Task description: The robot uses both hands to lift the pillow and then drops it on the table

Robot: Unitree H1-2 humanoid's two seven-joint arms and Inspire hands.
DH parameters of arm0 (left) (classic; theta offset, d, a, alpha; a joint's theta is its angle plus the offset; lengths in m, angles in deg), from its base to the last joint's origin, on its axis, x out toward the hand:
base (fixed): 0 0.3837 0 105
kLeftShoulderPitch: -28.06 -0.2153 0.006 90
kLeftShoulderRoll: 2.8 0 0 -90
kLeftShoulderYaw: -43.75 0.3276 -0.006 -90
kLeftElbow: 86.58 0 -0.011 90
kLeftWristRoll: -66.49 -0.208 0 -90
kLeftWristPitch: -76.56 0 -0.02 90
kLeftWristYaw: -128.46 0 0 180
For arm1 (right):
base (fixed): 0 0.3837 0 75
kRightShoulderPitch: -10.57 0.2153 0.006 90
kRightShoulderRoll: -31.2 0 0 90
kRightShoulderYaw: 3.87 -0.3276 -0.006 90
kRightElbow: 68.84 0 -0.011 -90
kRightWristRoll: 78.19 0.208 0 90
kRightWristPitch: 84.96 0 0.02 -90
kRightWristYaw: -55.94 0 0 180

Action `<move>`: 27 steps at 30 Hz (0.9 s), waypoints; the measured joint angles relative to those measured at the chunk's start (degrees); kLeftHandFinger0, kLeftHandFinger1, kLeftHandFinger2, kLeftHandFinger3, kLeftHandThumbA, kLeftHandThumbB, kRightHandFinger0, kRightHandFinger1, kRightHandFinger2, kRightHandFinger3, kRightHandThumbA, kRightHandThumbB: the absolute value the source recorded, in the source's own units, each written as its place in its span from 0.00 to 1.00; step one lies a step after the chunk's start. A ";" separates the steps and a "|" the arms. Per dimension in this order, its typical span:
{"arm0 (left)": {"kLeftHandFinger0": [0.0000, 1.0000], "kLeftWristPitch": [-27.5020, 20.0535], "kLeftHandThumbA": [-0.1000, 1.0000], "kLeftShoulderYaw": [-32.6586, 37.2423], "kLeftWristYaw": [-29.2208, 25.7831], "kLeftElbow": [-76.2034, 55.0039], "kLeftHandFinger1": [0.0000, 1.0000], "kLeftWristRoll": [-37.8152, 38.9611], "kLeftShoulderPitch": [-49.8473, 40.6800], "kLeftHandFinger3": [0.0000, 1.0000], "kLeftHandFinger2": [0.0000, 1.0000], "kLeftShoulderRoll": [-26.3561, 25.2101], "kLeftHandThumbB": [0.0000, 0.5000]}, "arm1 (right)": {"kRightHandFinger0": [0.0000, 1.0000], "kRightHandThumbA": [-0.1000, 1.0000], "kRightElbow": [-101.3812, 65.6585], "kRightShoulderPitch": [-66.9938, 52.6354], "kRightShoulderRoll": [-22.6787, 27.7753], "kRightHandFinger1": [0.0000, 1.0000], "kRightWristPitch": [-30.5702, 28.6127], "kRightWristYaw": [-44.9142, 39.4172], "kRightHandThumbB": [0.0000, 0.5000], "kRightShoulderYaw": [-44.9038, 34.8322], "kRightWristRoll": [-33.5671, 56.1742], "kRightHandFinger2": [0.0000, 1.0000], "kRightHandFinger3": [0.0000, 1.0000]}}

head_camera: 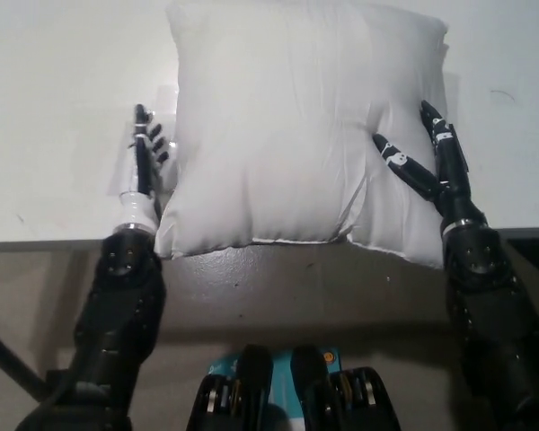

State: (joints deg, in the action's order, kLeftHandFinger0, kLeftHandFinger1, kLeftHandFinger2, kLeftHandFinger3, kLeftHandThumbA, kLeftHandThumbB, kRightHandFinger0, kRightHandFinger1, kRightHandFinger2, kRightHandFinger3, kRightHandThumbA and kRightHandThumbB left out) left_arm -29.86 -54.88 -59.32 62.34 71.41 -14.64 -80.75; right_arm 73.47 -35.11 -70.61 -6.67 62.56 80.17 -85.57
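Observation:
A big white pillow (287,126) lies on the white table (54,108), its near corners hanging over the front edge. My white left hand (145,166) stands edge-on just beside the pillow's left side, fingers stretched straight. My black right hand (431,166) presses into the pillow's right side. Its fingers are spread, with one lying on top of the fabric, and the pillow is dented and folded there. Neither hand is closed around the pillow.
The table's front edge (45,242) runs across the picture just below both hands. Below it is dark grey floor (296,287). Bare white tabletop stretches to the left of the pillow and in a narrow strip to its right.

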 measured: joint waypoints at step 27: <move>1.00 -9.10 1.00 7.85 -9.48 6.98 1.00 -2.53 1.19 1.00 1.00 6.33 0.08 | 1.00 1.00 6.90 3.29 -1.26 1.00 -5.09 -3.79 0.64 -2.56 10.66 1.00 1.00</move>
State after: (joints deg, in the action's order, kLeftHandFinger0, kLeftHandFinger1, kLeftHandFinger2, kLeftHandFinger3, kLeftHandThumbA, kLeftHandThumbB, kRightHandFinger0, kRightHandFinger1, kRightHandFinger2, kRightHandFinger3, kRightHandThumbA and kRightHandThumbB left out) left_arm -38.96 -47.03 -68.80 69.32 68.88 -13.46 -74.42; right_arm 80.36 -31.82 -71.87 -11.76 58.77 77.61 -74.90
